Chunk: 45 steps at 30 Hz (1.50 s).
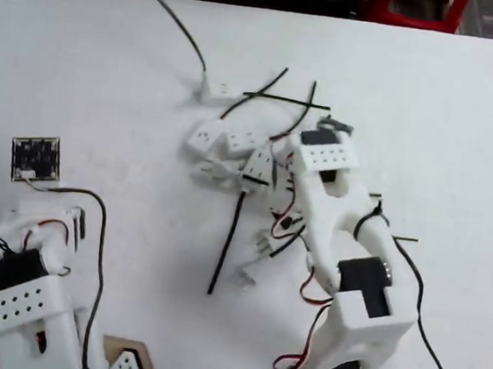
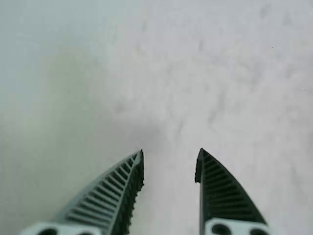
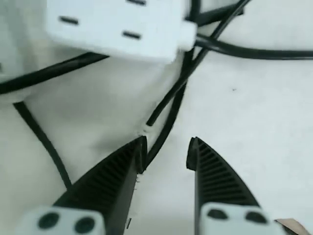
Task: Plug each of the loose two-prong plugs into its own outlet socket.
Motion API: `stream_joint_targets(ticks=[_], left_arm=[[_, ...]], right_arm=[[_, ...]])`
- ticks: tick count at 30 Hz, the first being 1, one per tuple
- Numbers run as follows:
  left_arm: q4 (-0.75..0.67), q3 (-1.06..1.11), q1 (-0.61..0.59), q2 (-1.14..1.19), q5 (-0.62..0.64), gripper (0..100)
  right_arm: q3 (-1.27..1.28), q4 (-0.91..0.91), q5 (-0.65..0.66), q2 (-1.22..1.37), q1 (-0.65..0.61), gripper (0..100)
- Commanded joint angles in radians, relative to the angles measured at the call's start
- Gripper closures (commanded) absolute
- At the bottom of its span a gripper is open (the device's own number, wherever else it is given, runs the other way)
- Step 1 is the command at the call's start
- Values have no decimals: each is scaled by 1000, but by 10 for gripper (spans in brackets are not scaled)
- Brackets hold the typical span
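I am looking down on a white table (image 1: 83, 62) where white outlet sockets (image 1: 234, 139) and black cords (image 1: 228, 235) are lying tangled at the centre. The right arm (image 1: 346, 239) is stretching into that tangle. The right gripper (image 3: 166, 147) is hanging half open and holding nothing. A thin cord (image 3: 171, 98) is running just beside one finger, and a socket block (image 3: 117, 24) is lying just beyond. What looks like a loose plug (image 1: 211, 88) is sitting at the far edge of the pile, not plugged in. The left gripper (image 2: 171, 156) is also standing half open and empty over bare table, well apart from the pile. I am judging the risk this way: closing here would be pinching cord rather than a plug body, and lifting would be dragging the crossed cords and pulling the sockets out of line.
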Motion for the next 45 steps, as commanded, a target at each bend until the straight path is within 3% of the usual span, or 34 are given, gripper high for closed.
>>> stream_joint_targets(ticks=[1, 7, 21, 30, 33, 35, 45], left_arm=[[-20, -5, 1, -16, -9, 816], [-20, -5, 1, -16, -9, 816], [-20, -5, 1, -16, -9, 816], [-20, -3, 1, -16, -9, 816], [-20, -3, 1, -16, -9, 816], [-20, -3, 1, -16, -9, 816], [-20, -3, 1, -16, -9, 816]], right_arm=[[-11, 15, -21, -56, -81, 858], [-49, -5, -135, -56, -108, 854], [-71, -22, -135, 101, -145, 854], [-61, 25, -124, 153, -104, 859], [-68, 67, -121, 148, -101, 915], [-68, 76, -72, 136, -97, 982], [-71, 177, 176, -157, 44, 981]])
